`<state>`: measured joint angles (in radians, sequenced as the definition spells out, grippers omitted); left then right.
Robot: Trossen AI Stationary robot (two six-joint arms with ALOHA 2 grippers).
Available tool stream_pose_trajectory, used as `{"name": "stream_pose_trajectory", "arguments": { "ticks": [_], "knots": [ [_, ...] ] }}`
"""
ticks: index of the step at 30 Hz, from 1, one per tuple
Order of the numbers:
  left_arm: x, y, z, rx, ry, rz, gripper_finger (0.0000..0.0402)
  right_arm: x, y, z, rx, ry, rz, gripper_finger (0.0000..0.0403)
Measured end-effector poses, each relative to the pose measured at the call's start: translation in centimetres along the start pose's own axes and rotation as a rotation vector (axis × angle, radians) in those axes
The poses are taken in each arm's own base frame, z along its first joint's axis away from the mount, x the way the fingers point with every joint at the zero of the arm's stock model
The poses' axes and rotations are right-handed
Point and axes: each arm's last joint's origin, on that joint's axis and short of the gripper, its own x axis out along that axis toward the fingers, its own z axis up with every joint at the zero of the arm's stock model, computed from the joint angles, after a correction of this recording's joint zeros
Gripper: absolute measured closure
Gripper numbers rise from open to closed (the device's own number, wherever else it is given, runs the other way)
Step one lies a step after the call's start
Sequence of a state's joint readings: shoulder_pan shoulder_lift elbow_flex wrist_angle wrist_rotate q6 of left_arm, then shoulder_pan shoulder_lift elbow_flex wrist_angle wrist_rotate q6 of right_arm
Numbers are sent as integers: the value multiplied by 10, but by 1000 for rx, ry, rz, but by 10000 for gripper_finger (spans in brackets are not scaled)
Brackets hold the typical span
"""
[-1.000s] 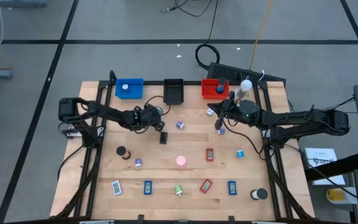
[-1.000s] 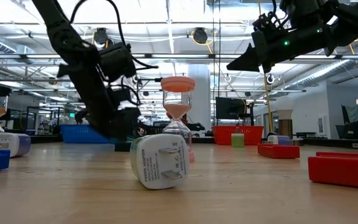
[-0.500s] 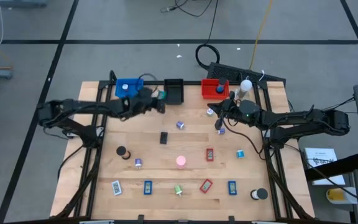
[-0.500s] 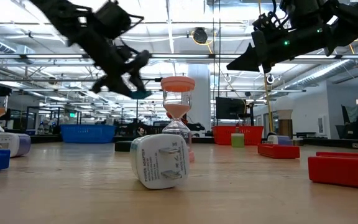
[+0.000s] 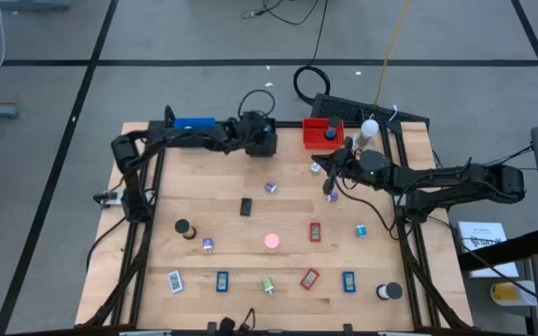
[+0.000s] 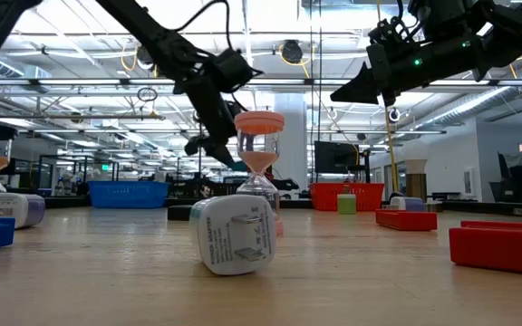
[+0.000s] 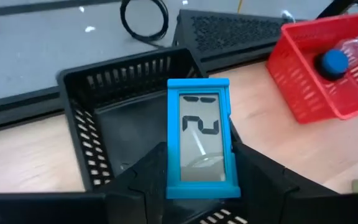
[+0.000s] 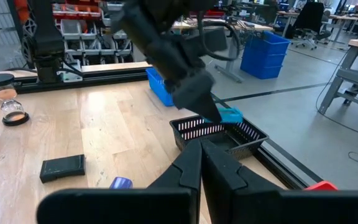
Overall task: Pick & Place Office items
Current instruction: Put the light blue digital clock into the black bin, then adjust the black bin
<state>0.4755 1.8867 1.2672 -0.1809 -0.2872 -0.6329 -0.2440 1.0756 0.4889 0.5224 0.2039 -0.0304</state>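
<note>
The left pincer (image 7: 199, 186) has travelled from mid-surface to the upper centre of the high view and now hangs over the black tray (image 5: 261, 138). This places the transport step near its end; release into the tray is judged to be next.

The left pincer is clamped on a blue timer (image 7: 200, 137), its jaws partly apart with the timer upright between them, directly above the tray interior and not yet resting in it.

The right pincer (image 5: 330, 191) has not moved. It hovers right of centre above the surface (image 5: 250, 238), fingers together, holding nothing. Other office items lie scattered across the surface.
</note>
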Motion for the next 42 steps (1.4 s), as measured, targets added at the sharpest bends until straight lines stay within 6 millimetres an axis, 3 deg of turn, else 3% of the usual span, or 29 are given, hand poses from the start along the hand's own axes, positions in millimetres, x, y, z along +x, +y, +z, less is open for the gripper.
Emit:
{"name": "stream_pose_trajectory", "arguments": {
  "ticks": [9, 18, 23, 31, 37, 42],
  "knots": [
    [29, 20, -8, -18, 54, 67, 238, 0, 0, 0, 0, -2, 0, 402],
    [39, 35, -3, -39, 64, 85, 233, 0, 0, 0, 1, -4, 0, 402],
    [39, 36, -1, -47, 56, 78, 234, 0, 0, 0, -1, -4, 0, 402],
    [39, 36, -1, -42, 55, 75, 195, 0, 0, 0, -3, -4, 0, 403],
    [38, 35, 0, -33, 57, 66, 189, 0, 0, 0, -4, -4, 0, 403],
    [18, 28, 13, 38, 21, -5, 190, 0, 0, 0, -7, -4, 0, 403]
  ]
}}
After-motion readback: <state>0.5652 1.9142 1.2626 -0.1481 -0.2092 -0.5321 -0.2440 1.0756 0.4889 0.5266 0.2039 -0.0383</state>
